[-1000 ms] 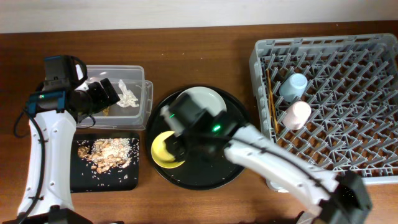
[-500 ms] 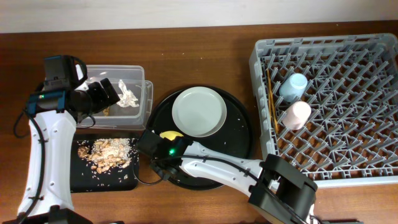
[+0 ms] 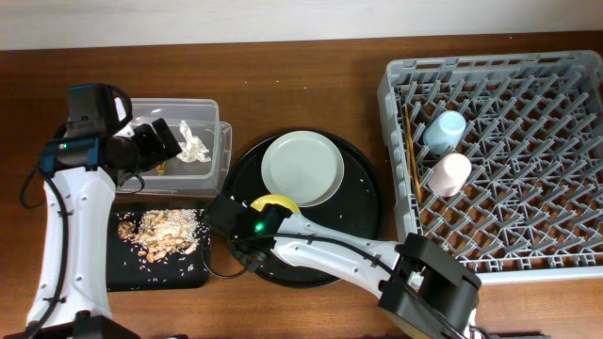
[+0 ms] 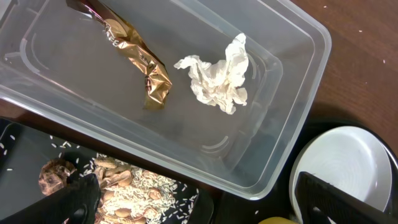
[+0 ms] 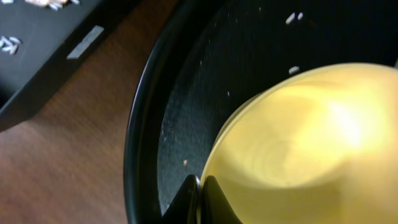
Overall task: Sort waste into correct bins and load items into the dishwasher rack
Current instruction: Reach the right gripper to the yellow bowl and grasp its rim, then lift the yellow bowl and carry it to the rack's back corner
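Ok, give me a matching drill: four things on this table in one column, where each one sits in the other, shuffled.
1. white tissue
2. food scraps
3. pink cup
4. plate

A. grey rack
B. round black tray
C. clear tub
D. shallow black tray

Pairs: 1-C, 2-D, 3-A, 4-B.

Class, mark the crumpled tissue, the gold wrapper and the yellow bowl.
crumpled tissue (image 4: 214, 78), left wrist view, centre of wad
gold wrapper (image 4: 140, 56), left wrist view, middle of strip
yellow bowl (image 5: 298, 143), right wrist view, lit yellow surface
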Controlling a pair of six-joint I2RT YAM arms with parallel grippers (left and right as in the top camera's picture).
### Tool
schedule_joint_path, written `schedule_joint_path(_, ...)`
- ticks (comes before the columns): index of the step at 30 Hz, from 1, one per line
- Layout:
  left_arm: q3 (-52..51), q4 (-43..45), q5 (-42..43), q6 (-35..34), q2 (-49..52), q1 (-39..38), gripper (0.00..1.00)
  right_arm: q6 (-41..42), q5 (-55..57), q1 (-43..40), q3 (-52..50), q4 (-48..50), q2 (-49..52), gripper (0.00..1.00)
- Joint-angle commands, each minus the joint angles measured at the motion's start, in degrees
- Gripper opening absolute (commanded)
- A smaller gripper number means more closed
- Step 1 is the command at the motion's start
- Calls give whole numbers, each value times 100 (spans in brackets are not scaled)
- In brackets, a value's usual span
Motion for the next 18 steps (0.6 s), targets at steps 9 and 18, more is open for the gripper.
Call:
schedule_joint_path(9, 7, -9, -42, 52, -68, 13, 99, -1058, 417, -608, 1722, -1711, -1692, 4)
schedule_joint_path(18, 7, -9, -42, 52, -68, 13, 99, -1499, -793, -3674, 1784, -1971, -3104, 4)
